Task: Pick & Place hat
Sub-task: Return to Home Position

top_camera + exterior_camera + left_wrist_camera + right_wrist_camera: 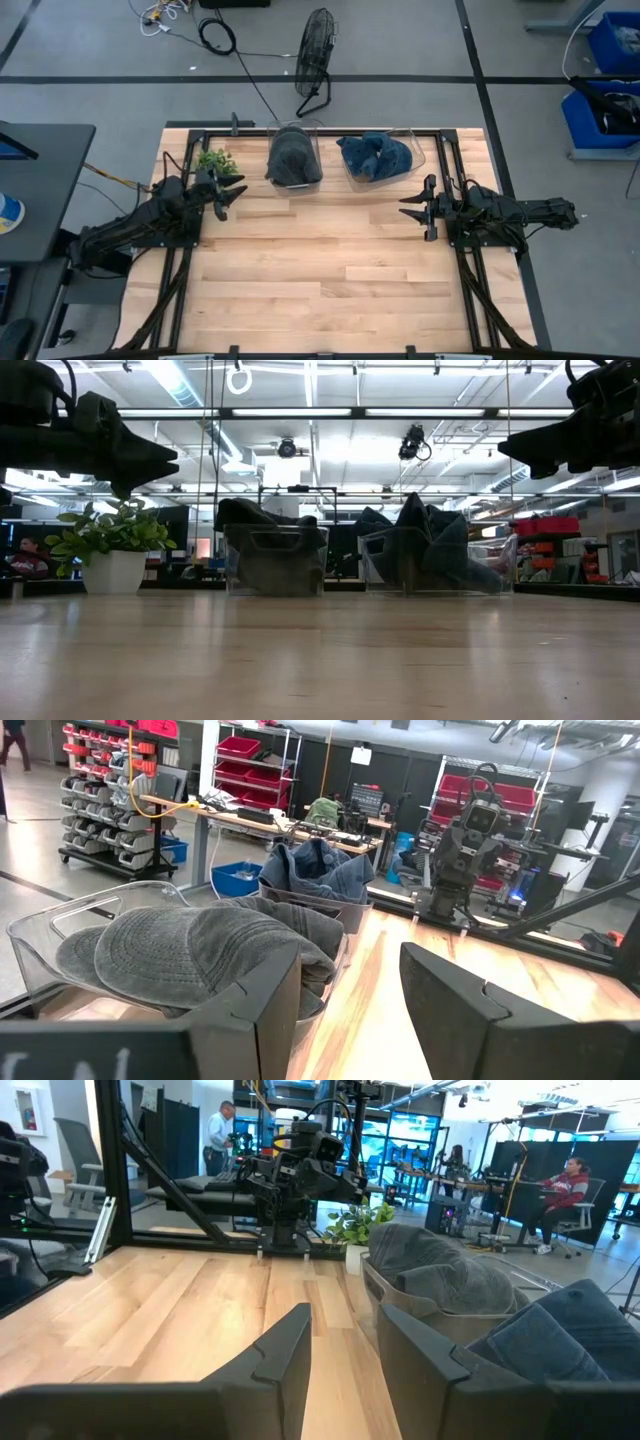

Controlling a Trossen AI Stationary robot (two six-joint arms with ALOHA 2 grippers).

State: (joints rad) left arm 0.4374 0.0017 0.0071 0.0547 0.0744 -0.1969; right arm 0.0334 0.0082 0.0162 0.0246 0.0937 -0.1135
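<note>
In the left bin (pixel 296 125), at the far edge of the table (pixel 330 280), the black caps (pixel 292 160) lie heaped, just right of my left gripper (pixel 233 195), which is part open and empty. My right gripper (pixel 407 208), also part open and empty, hangs farther off. I judge that retreating home means drawing each arm back toward its own side of the table.

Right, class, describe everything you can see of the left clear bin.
The left clear bin is a see-through plastic tub with rounded corners and a lipped rim, standing upright on the wooden table at its far edge. Dark grey caps fill it, heaped above the rim. It stands between the potted plant and the other bin, touching neither.
</note>
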